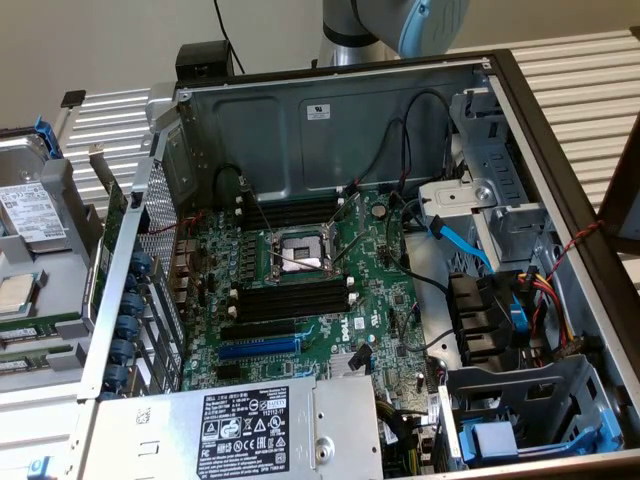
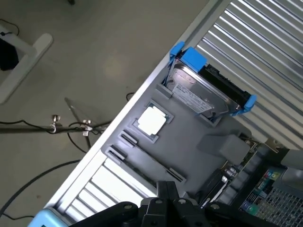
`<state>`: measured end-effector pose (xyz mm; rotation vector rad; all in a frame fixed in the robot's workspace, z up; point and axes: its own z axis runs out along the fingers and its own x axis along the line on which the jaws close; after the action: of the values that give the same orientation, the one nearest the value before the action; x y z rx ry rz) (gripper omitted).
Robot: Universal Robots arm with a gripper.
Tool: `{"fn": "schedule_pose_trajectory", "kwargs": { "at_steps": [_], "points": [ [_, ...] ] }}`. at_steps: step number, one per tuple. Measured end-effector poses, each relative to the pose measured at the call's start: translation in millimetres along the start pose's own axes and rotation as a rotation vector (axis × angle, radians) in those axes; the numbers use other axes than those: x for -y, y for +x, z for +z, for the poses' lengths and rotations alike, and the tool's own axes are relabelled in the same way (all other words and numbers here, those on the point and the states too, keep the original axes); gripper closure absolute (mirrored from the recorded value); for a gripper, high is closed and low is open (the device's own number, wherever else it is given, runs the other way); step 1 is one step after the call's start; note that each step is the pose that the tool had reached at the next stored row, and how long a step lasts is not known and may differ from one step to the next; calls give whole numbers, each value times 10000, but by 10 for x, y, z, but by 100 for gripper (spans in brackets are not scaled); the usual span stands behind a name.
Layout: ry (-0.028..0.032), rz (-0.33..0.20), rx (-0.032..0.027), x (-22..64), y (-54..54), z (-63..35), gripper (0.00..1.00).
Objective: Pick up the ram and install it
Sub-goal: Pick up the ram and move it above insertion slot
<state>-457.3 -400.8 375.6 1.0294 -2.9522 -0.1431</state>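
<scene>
On gray tray, exterior view's left: ram, thin green stick.

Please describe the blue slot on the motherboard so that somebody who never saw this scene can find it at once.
Look into the open computer case at the green motherboard. Between the square processor socket and the grey power supply lie long slots; the blue slot is the only coloured one, its neighbours being black.
</scene>
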Motion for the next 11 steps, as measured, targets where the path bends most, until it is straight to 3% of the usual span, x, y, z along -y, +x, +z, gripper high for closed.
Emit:
{"fn": "schedule_pose_trajectory", "kwargs": {
  "at_steps": [11],
  "points": [
    [-38,-1983,-179,3,0,27,89]
  ]
}}
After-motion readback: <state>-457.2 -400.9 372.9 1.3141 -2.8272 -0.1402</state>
